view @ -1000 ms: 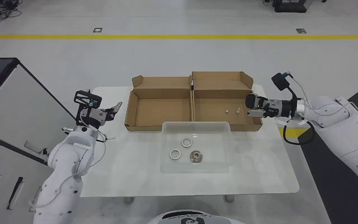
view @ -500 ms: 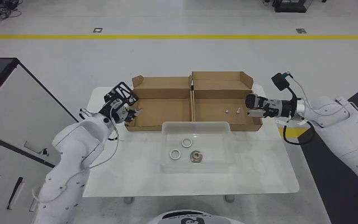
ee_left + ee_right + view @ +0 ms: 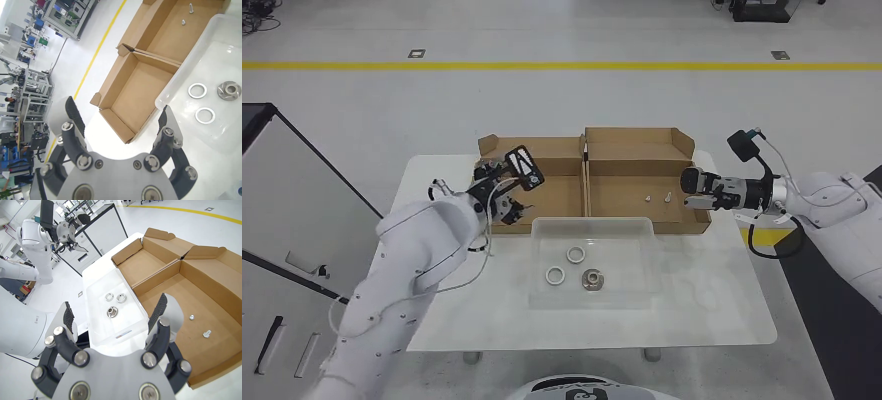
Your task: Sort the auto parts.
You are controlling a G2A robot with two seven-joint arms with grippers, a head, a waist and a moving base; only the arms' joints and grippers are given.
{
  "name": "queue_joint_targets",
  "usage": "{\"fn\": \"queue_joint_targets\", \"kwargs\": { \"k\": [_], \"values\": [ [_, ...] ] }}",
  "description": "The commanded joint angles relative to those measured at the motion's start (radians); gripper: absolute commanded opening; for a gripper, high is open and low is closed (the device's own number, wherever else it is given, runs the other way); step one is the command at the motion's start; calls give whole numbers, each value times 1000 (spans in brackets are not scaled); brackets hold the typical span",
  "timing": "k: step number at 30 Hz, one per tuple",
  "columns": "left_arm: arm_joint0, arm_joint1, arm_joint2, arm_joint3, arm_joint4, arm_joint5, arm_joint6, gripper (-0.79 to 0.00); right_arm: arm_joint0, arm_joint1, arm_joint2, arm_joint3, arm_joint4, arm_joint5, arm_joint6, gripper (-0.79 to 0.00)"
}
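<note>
From above: swung in from the table's side, left gripper (image 3: 506, 207) now over the left box (image 3: 547, 198). Left wrist: spread wide, holding nothing; two shiny rings (image 3: 197, 90) and a round hub (image 3: 227, 90) flat in the clear tray (image 3: 170, 89). Right wrist: right gripper (image 3: 115, 301) wide open, empty.

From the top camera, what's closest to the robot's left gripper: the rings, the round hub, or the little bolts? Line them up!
From the left gripper:
1. Two rings, in the clear tray; too close to rank apart.
2. Round hub, in the tray, just past the rings.
3. Two bolts, in the right cardboard box, farthest.
</note>
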Motion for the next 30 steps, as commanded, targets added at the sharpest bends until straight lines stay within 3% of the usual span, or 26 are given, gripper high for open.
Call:
{"fn": "queue_joint_targets", "kwargs": {
  "k": [1,9,24,30],
  "values": [
    [-28,-4,36,15,0,2,-44,0,0,0,0,0,0,0,0,0],
    [-148,-26,165,77,-106,45,-237,0,0,0,0,0,0,0,0,0],
    [-419,-35,431,266,-432,240,-433,0,0,0,0,0,0,0,0,0],
    [-515,-48,496,373,-549,276,-461,0,0,0,0,0,0,0,0,0]
  ]
}}
